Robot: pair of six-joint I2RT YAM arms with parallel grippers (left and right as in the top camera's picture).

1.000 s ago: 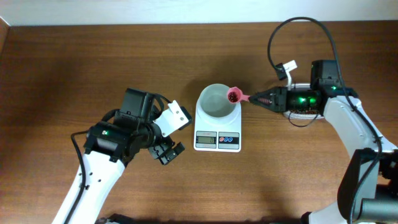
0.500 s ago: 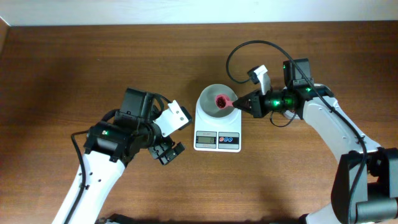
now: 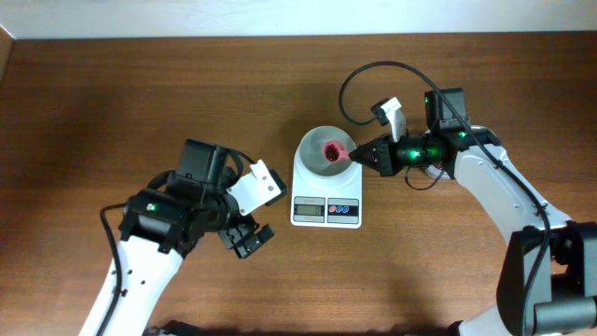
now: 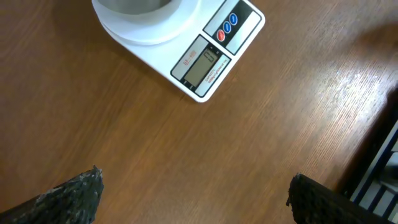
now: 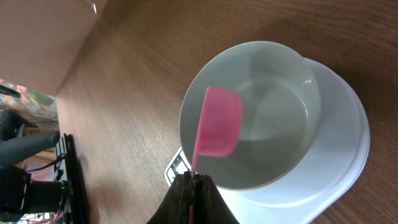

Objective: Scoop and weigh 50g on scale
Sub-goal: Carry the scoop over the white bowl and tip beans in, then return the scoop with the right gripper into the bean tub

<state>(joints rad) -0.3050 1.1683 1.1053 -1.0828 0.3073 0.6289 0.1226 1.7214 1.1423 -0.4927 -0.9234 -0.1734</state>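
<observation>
The white scale stands mid-table with a round white bowl on it. My right gripper is shut on the handle of a pink scoop, whose cup holds red beans and hangs over the bowl's right half. In the right wrist view the pink scoop shows from its underside above the bowl, which looks bare inside, and my right gripper pinches the thin handle. My left gripper is open, left of the scale, above bare wood. In the left wrist view the scale lies ahead of my open left gripper.
A black cable loops above the right arm. The pale wall edge runs along the far side of the wooden table.
The right gripper carried the scoop leftward from beside the bowl to over it, then held still. The left arm shifted slightly down and left, staying open.
</observation>
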